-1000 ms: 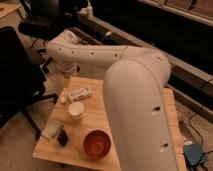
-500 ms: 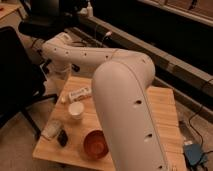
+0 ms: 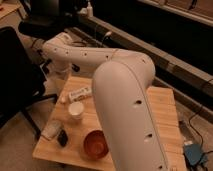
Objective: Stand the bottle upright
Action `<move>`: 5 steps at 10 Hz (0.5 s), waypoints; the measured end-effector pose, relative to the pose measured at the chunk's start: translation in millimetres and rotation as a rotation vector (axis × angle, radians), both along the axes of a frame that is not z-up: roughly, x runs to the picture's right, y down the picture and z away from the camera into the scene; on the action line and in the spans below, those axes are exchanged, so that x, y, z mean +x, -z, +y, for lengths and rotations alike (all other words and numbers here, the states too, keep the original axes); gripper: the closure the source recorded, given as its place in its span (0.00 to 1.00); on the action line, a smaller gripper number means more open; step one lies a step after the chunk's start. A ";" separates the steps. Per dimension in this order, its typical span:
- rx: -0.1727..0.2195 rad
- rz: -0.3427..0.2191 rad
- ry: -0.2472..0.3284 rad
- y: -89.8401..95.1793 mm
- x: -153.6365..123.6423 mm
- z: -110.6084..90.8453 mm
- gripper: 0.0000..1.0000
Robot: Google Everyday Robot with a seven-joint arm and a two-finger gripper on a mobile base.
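Bottle [image 3: 80,93] is down on its side at the table's [image 3: 165,110] far left corner, just behind the white cup [image 3: 76,111]. The gripper [image 3: 61,74] hangs over that corner, well above the bottle's level and holding nothing. Spread or pressed together? Cannot tell from here. The arm [image 3: 125,100] rises big in front, then bends left and dips at the wrist.

Whitish-cream bottle [image 3: 80,93], white cup [image 3: 76,110], reddish-brown bowl [image 3: 95,145], pale wooden table [image 3: 165,112], white arm [image 3: 125,100], black chair [image 3: 15,75].
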State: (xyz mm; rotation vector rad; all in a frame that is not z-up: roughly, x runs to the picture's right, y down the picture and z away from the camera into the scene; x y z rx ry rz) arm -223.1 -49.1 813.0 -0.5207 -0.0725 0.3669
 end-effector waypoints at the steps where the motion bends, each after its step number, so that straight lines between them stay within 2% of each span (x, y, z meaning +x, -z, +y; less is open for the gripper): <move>1: 0.011 -0.013 0.012 -0.9 -0.7 -1.4 0.35; 3: 0.059 -0.086 0.092 -3.5 -11.8 -4.6 0.35; 4: 0.087 -0.135 0.154 -6.3 -19.1 -4.9 0.35; 5: 0.118 -0.207 0.255 -13.4 -28.5 -3.7 0.35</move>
